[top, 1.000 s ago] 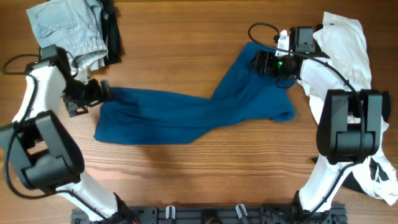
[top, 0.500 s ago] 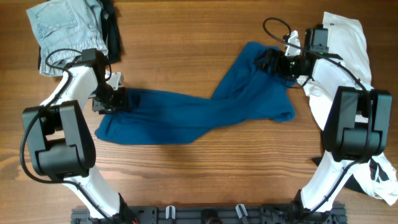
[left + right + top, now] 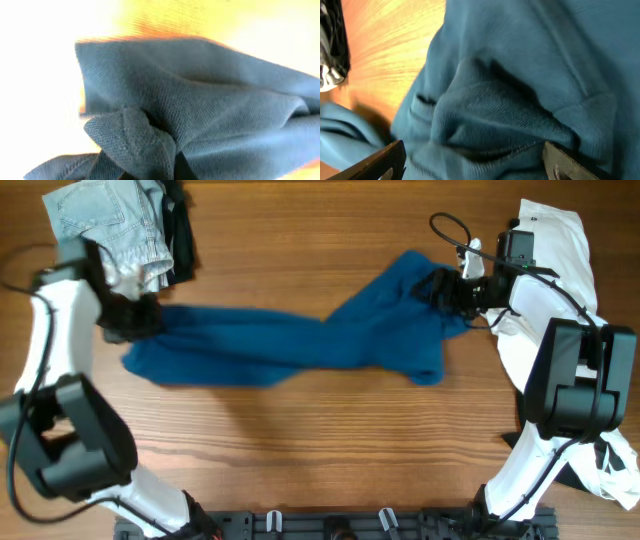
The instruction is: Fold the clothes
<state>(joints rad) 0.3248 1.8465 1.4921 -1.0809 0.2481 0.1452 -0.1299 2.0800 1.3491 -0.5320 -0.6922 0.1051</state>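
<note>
The clothes, a large dark blue garment point(image 3: 300, 345), lie stretched across the table from left to right. My left gripper point(image 3: 138, 320) is shut on its left end; in the left wrist view a pinched fold of the blue cloth point(image 3: 150, 145) fills the lower frame and hides the fingers. My right gripper point(image 3: 447, 288) sits over the garment's upper right end. In the right wrist view its fingers point(image 3: 385, 160) stand wide apart, with bunched blue cloth point(image 3: 495, 110) lying between them.
A light denim piece point(image 3: 105, 225) and a black cloth point(image 3: 180, 230) lie at the back left, just behind my left arm. A white garment with black marks point(image 3: 555, 270) lies along the right edge under my right arm. Bare wood table point(image 3: 300, 450) shows in front.
My left gripper has shut on the garment's left end and drawn it left, shifting the whole cloth leftward and stretching it. My right gripper has stayed at the right end, jaws narrowing slightly.
</note>
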